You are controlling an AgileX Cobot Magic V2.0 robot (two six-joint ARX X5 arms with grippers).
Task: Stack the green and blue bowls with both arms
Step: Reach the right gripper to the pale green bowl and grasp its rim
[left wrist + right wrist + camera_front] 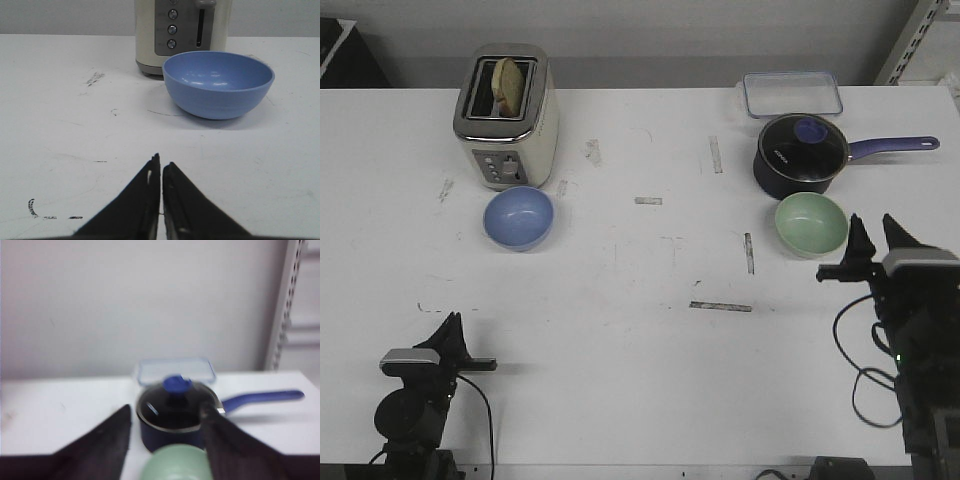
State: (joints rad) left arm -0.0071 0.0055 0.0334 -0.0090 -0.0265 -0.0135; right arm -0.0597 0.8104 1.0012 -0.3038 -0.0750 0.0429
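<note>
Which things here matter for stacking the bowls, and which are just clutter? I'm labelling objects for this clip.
For the job:
- blue bowl
- green bowl
- left gripper, shut
- right gripper, open

Just lying about:
- toaster with toast
- saucepan
- clear container

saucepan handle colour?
Purple on the saucepan handle, with a matching lid knob; clearest in the front view.

Blue bowl sits upright at nine o'clock on the table, green bowl upright at three o'clock, well apart
</note>
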